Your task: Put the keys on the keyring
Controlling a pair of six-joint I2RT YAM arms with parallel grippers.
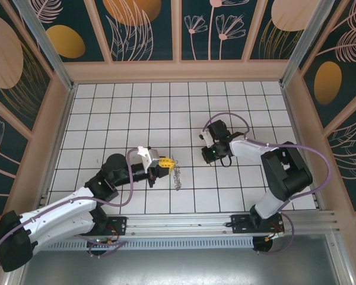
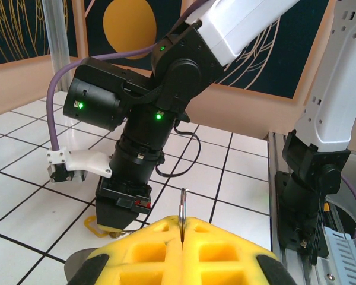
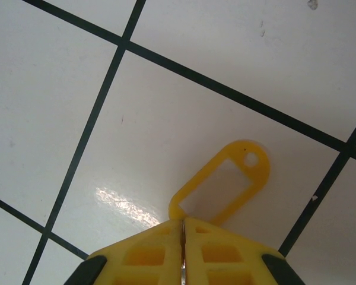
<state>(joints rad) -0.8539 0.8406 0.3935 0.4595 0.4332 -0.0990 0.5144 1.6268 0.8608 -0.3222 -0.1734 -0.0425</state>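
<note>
White-tiled counter (image 1: 136, 107) below; left gripper (image 2: 183, 224) has jaws clenched on the keyring (image 2: 183, 205), thin, stiff, probably slippery, upright between them. Right gripper (image 3: 183, 221) jaws clenched, yellow tag (image 3: 222, 184) at their tips; pinch its flat end.

Arms: we count two, left arm (image 1: 53, 217) and right arm (image 1: 282, 172).
Keyring (image 1: 177, 172): we count one.
Yellow key tag (image 3: 256, 175): we count one.

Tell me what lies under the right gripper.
A yellow key tag lies on the tiled table beneath the right gripper; the shut gripper covers its near end, so contact cannot be seen.
</note>
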